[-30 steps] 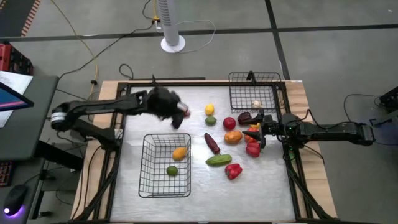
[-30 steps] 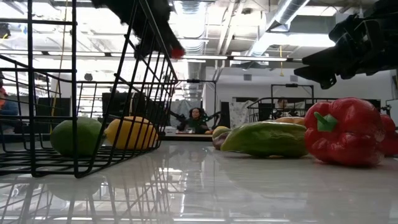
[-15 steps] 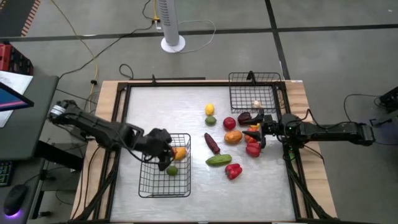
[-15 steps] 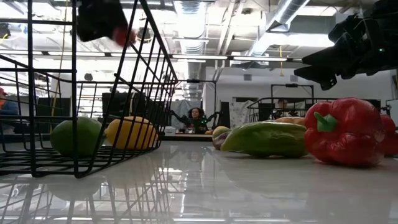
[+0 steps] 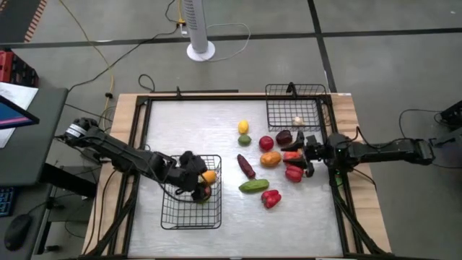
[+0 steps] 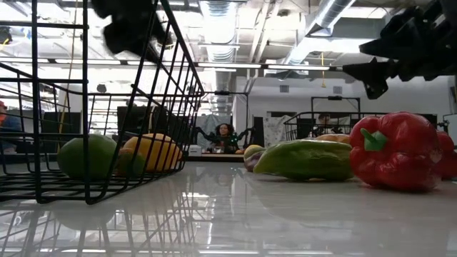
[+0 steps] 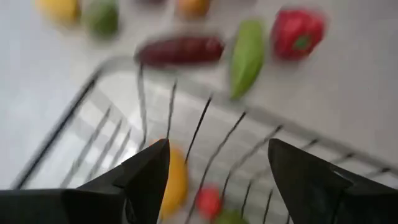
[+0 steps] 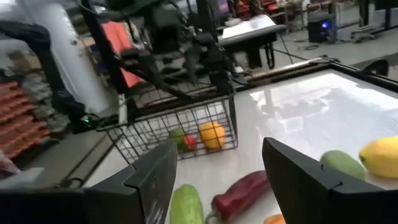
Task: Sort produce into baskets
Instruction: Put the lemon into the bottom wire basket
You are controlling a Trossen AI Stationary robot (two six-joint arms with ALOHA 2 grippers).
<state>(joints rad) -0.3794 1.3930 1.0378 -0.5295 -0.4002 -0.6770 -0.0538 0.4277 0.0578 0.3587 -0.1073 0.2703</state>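
Observation:
My left gripper [image 5: 193, 178] hangs open over the near-left basket [image 5: 173, 209]; its wrist view [image 7: 217, 149] looks down between the fingers into it. Inside lie an orange piece [image 7: 176, 180], a lime [image 5: 200, 198] and a small red piece [image 7: 208, 200]. My right gripper [image 5: 299, 153] stands open above the produce at the table's right, nothing between its fingers [image 8: 217, 155]. Loose on the table are a lemon [image 5: 243, 127], an eggplant [image 5: 246, 166], a cucumber [image 5: 253, 185] and red peppers [image 5: 271, 198]. The far-right basket [image 5: 278, 108] holds white garlic [image 5: 297, 121].
A dark purple-red piece, a red round piece [image 5: 266, 143], an orange piece [image 5: 271, 159] and another red pepper [image 5: 294, 173] crowd under and beside the right gripper. A dark frame rail [image 5: 144, 144] borders the table. A person [image 6: 226, 135] sits in the room beyond.
My left gripper has swung from the table's far side toward its near edge, carrying a small red piece to a spot over the near-left basket. There it has opened and let go. The red piece now lies in the basket by the orange piece and the lime.

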